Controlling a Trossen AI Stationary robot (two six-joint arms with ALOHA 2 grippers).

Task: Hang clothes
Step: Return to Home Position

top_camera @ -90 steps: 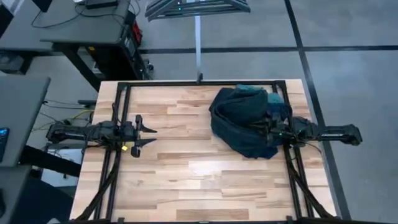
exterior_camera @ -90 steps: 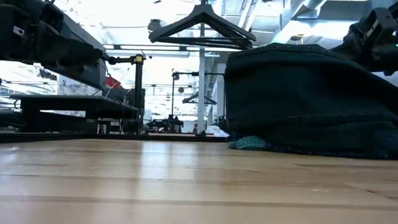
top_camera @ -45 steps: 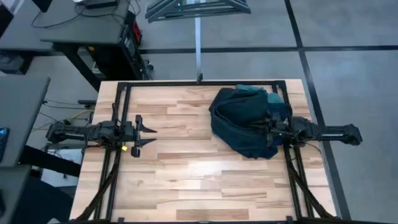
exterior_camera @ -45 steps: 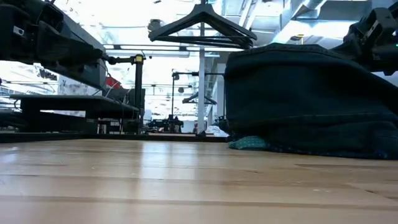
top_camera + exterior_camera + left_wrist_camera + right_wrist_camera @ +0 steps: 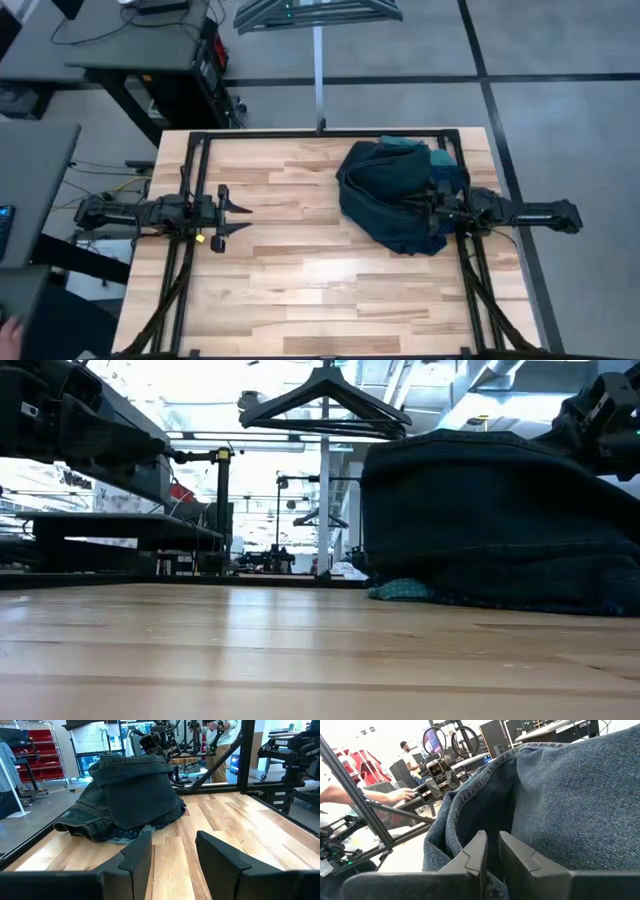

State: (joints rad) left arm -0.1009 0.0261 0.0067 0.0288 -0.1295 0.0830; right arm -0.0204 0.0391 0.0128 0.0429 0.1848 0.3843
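Clothes [image 5: 390, 190] in 1 heap on table [image 5: 300, 290], right gripper [image 5: 492, 840] alongside.

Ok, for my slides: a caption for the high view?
Dark jeans heaped on the table by the right gripper; left gripper waits apart, open.

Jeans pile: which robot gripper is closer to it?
Right. The right gripper is at the jeans pile's edge; the left gripper sits well apart, across from it.
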